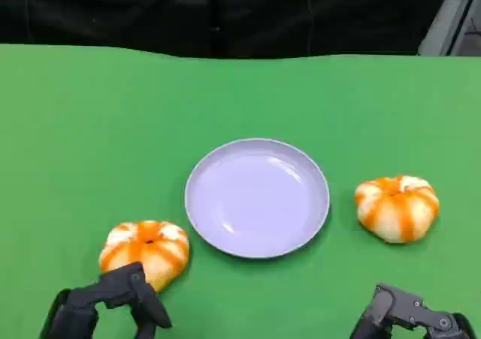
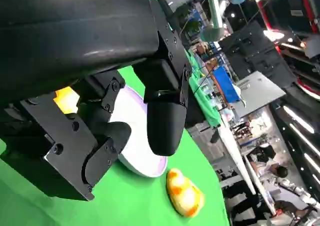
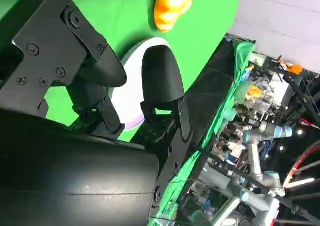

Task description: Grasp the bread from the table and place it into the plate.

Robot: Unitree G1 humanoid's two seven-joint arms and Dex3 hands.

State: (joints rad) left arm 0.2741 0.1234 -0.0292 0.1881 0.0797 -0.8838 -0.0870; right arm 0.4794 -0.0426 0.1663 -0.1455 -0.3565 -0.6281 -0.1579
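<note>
The green table (image 1: 90, 113), a flat matte cloth surface, carries everything, and at its middle sits the plate (image 1: 257, 198), a round, shallow, pale lilac dish with a smooth glossy face and a low raised rim, holding nothing yet. Two breads lie on the cloth on either side of it: the left bread (image 1: 146, 250) just beside the plate's near-left rim, and the right bread (image 1: 397, 207) a little apart from its right edge; both are domed, pumpkin-like buns, cream with glazed orange stripes running from a central dimple, and they look soft enough to dent. The left hand (image 1: 105, 305) sits at the near edge just behind the left bread, its black fingers nearly closed and holding nothing, fingertips close to the bun's near side, though I cannot tell whether they touch it. The right hand (image 1: 413, 320) rests low at the near right, well short of the right bread, fingers apart and empty in the wrist view. The step in hand looks like the reach to grasp the left bread. To do it well, the hand should come over the dome, with the fingers straddling the bun at its widest part, and close gently, since a hard squeeze would crush it and a shallow pinch on the glaze could slip.
</note>
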